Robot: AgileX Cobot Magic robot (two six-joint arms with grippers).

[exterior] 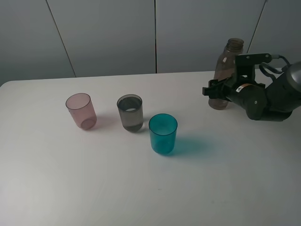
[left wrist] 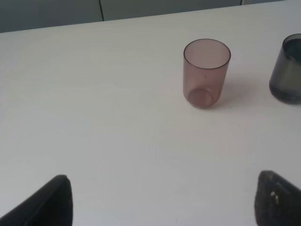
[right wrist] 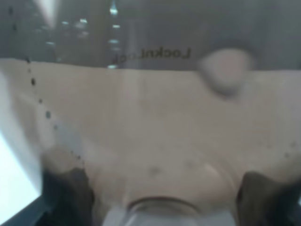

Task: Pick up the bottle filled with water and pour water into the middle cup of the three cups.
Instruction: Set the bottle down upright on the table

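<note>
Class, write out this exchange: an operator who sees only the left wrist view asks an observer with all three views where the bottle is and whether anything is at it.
Operator: I see a pink cup and the edge of a grey cup. Where is the bottle?
Observer: The bottle stands upright on the table, far to the right of the cups.
Operator: Is anything at it?
Observer: The right gripper sits around its lower half. I cannot tell whether it is gripping.
</note>
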